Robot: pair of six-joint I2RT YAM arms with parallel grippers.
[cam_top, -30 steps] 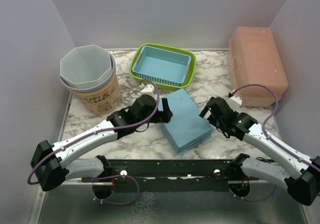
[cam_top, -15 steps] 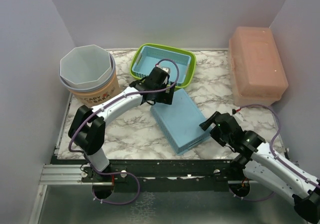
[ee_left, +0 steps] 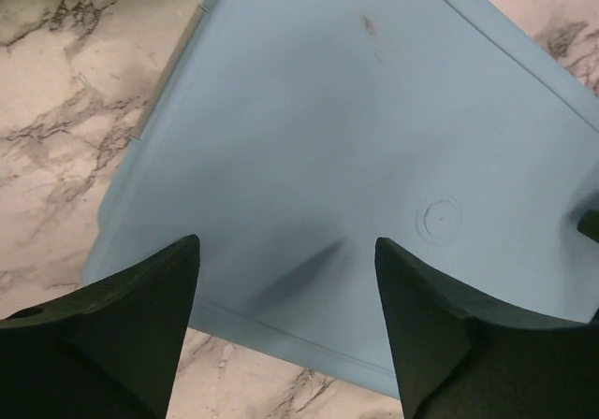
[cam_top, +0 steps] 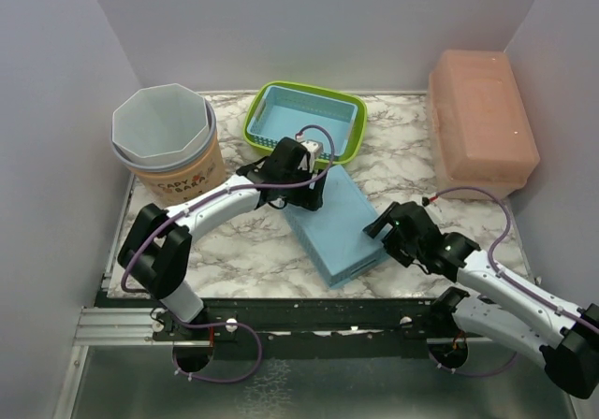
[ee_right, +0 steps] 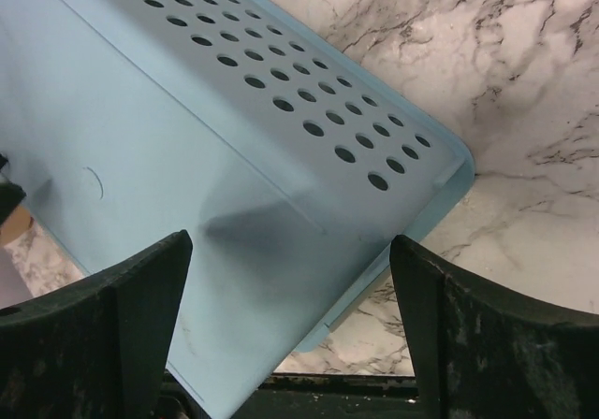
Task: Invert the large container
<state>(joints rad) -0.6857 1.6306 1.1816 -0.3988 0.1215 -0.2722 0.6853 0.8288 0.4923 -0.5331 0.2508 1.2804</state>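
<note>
A light-blue plastic container (cam_top: 339,223) lies bottom up in the middle of the marble table, its flat base facing up and its perforated side showing in the right wrist view (ee_right: 309,101). My left gripper (cam_top: 310,193) is open over the container's far end, just above the base (ee_left: 328,110), holding nothing; its midpoint shows in the left wrist view (ee_left: 285,243). My right gripper (cam_top: 381,224) is open at the container's near right corner, jaws spread over the base and rim (ee_right: 290,239), empty.
A paper bucket with a white liner (cam_top: 167,148) stands at the back left. A green basket with a blue basket nested in it (cam_top: 304,124) sits behind the container. A big pink container (cam_top: 479,120) stands at the back right. Grey walls close in three sides.
My left arm has come down over the container's far end. My right gripper has drawn back to the near right corner. The container has shifted slightly left.
</note>
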